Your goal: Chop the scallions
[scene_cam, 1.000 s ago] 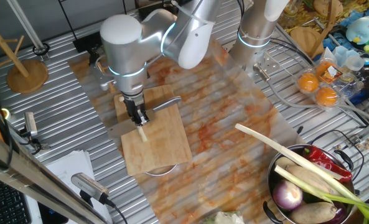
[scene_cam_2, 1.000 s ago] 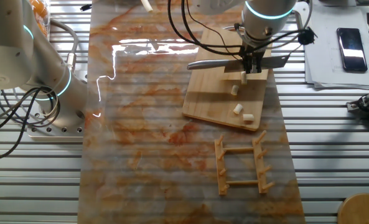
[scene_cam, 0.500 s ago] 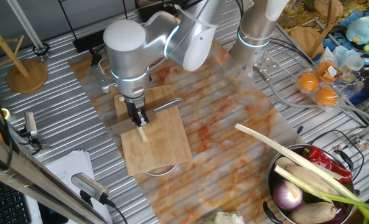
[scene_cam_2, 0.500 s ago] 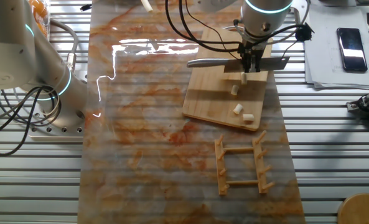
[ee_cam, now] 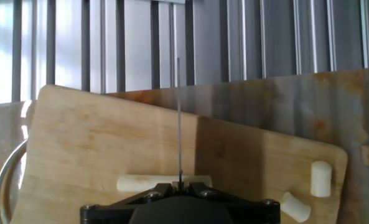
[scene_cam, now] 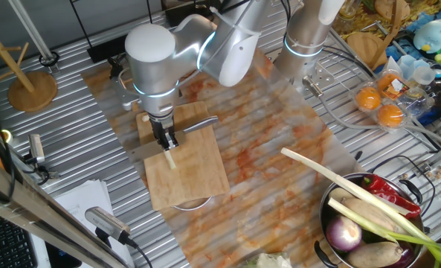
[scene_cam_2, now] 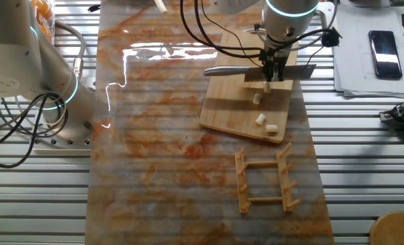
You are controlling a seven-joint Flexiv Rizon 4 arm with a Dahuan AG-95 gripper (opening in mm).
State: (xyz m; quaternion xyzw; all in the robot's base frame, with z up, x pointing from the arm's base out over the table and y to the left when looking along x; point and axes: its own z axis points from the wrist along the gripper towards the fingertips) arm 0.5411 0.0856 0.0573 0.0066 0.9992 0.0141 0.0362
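A bamboo cutting board [scene_cam: 198,179] [scene_cam_2: 225,109] [ee_cam: 91,143] lies on the stained mat. My gripper [scene_cam: 165,139] [scene_cam_2: 268,73] [ee_cam: 179,190] is shut on a knife [scene_cam_2: 232,69] held just above the board. The hand view shows its blade edge-on as a thin line [ee_cam: 178,112]. Directly under the blade lies a short cream scallion stalk [ee_cam: 153,182] [scene_cam: 170,158], crosswise to it. Cut scallion chunks [ee_cam: 320,178] [scene_cam_2: 261,120] rest further along the board, and one more [scene_cam_2: 256,99] lies close to the knife.
A wooden peg rack [scene_cam_2: 263,180] lies on the mat beside the board. A metal bowl [scene_cam: 332,199] holds a purple onion, a red chili and a long green-leaved stalk. A second arm's base [scene_cam_2: 58,102], a phone [scene_cam_2: 381,44] and a wooden stand [scene_cam: 31,91] surround the mat.
The gripper and knife have shifted a little along the board, about a finger's width. The stalk and the cut chunks have not moved.
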